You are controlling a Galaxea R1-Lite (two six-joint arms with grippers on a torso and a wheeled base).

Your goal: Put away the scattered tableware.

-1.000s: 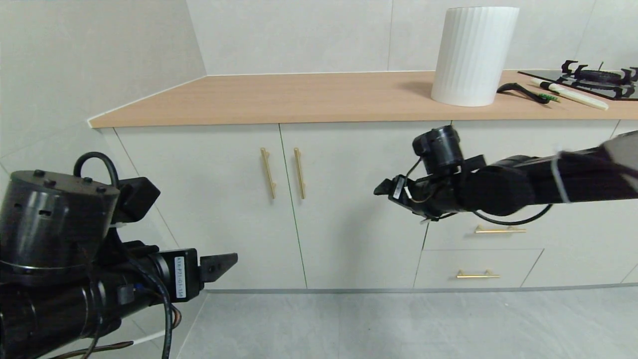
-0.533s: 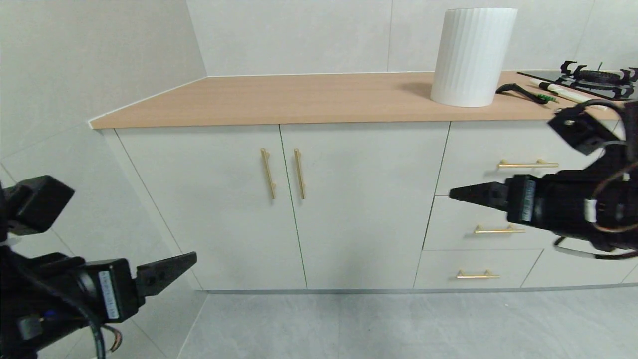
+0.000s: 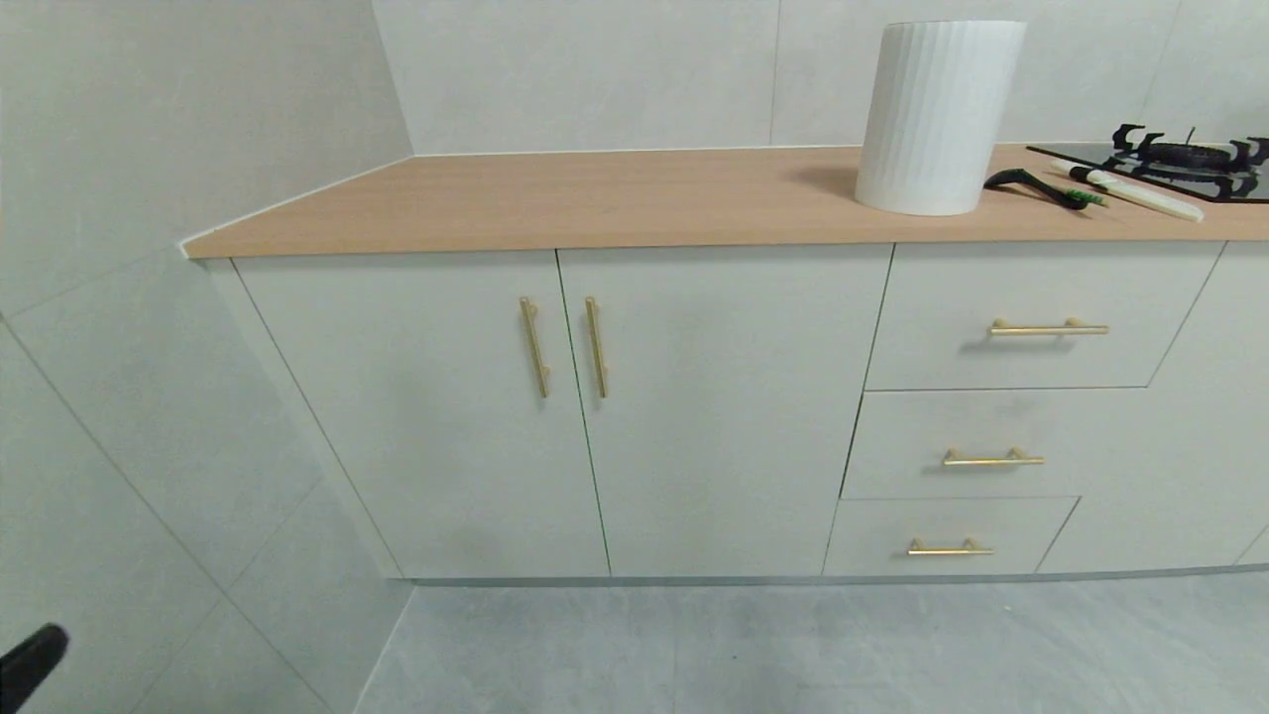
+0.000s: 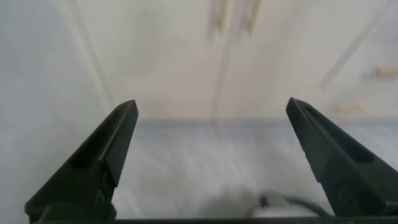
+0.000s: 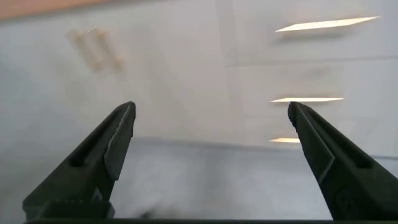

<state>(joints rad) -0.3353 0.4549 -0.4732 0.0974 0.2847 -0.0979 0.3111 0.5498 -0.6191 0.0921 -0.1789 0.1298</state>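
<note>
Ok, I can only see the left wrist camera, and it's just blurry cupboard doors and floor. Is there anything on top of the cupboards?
Observer: Yes. A tall white ribbed container stands on the wooden countertop, toward the robot's right.
Operator: Are there things to tidy up?
Observer: Two lie beside that container: a black curved one and a cream one, next to the black hob grate.
Operator: Is my other claw holding something?
Observer: No. The right gripper is open, with nothing between its fingers, facing the drawers.
</note>
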